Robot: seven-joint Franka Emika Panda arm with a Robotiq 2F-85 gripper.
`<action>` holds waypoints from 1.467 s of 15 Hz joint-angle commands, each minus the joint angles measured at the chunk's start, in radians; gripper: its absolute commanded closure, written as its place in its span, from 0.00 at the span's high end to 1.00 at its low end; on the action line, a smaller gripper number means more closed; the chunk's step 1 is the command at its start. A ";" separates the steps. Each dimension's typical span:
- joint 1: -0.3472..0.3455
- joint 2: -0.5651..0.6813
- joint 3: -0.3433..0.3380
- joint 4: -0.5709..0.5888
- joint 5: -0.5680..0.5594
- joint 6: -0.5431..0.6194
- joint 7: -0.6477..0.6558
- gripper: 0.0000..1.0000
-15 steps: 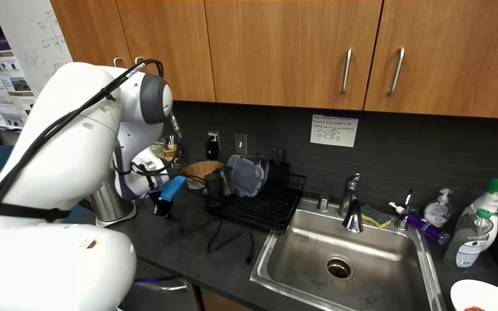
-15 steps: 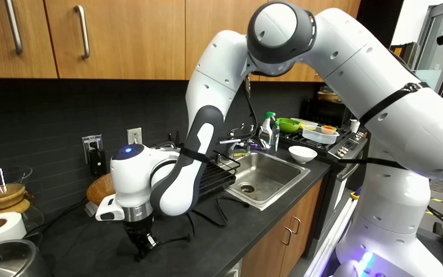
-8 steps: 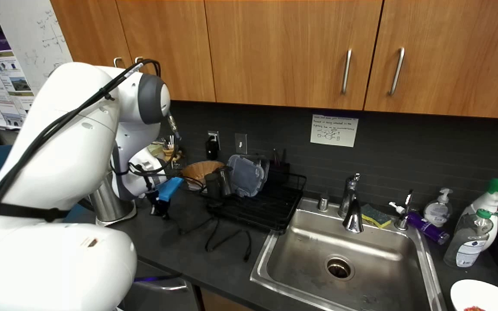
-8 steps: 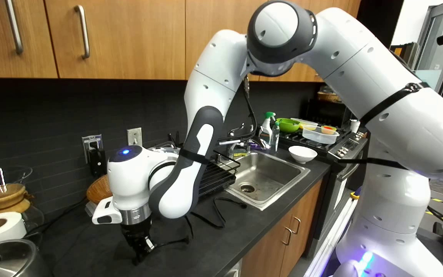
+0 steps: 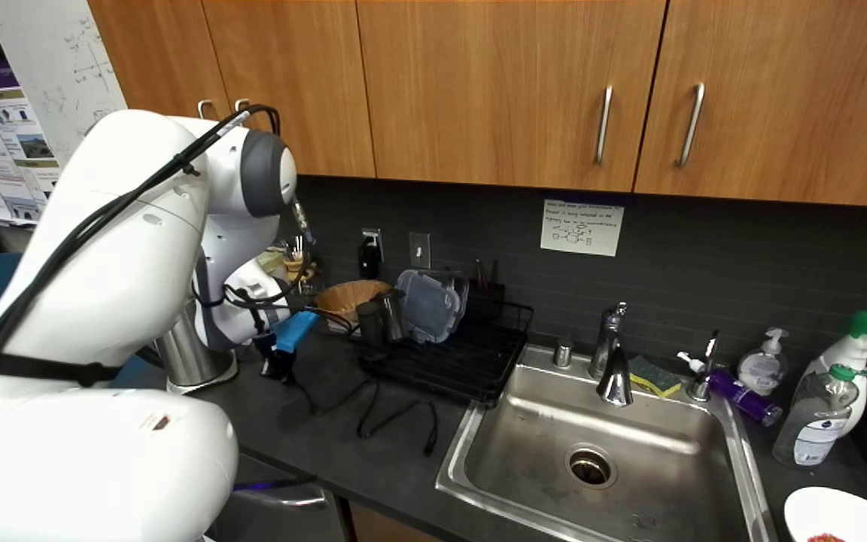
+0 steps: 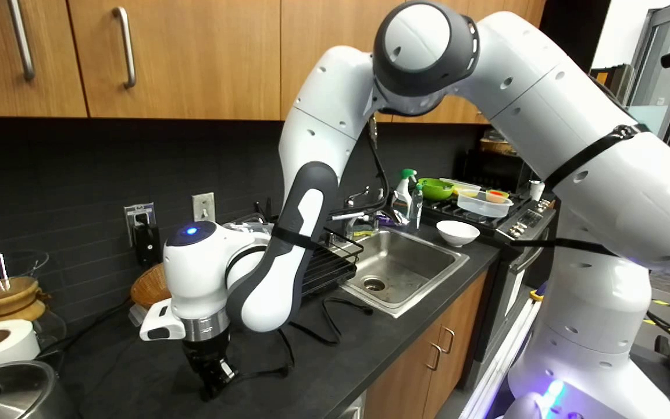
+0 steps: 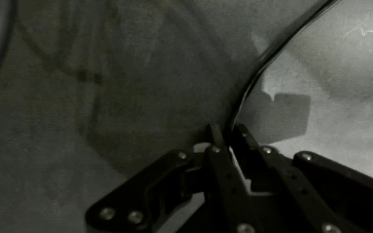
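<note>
Pincer [image 7: 227,128], one, black: is pointing down, its tips low over the desk [image 6: 312,384]; whether they are touching it cannot be told. The jaws are standing slightly apart, opening.

Cord, thin, black: is passing between the tips in the wrist view and curving away toward the upper right. In both exterior views it is lying across the desk in loose bends, one end resting near the sink [image 5: 524,467].

Basket [image 5: 351,297], wicker: is sitting by the wall [image 5: 704,271], beyond the pincer.

Cups [image 5: 371,324], dark, two: are standing beside the basket, at the end of the rack [image 5: 441,369].

Tub [image 5: 426,305], clear: is leaning upright at the back of the rack.

Pot [image 5: 189,354], steel: is standing near the pincer, partly hidden by the arm [image 5: 132,196] in an exterior view.

Roll [image 6: 18,349], white, and flask [image 6: 12,311], wood-collared: are standing close to the pot.

Tap [image 5: 614,376]: is rising over the sink, a sponge [image 5: 655,376] lying beside it.

Purple bottle [image 5: 742,395]: is lying tilted at the sink's corner; pump bottle [image 5: 763,369], spray bottle [image 5: 840,354] and soap bottle [image 5: 817,421] are standing near it.

Bowl [image 6: 457,235], white: is resting between sink and stove [image 6: 524,224].

Note [image 5: 582,228]: is hanging below the cabinets [image 5: 509,90].
</note>
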 commanded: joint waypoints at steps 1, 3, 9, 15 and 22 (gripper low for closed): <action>0.000 0.000 0.000 0.001 0.003 0.002 -0.003 0.23; 0.000 0.001 -0.001 0.002 0.003 0.004 -0.003 0.37; 0.000 0.001 -0.001 0.001 0.003 0.004 -0.003 0.37; 0.019 -0.008 -0.010 0.007 0.002 -0.050 0.009 0.73; 0.085 -0.096 0.022 -0.073 -0.089 -0.068 0.000 1.00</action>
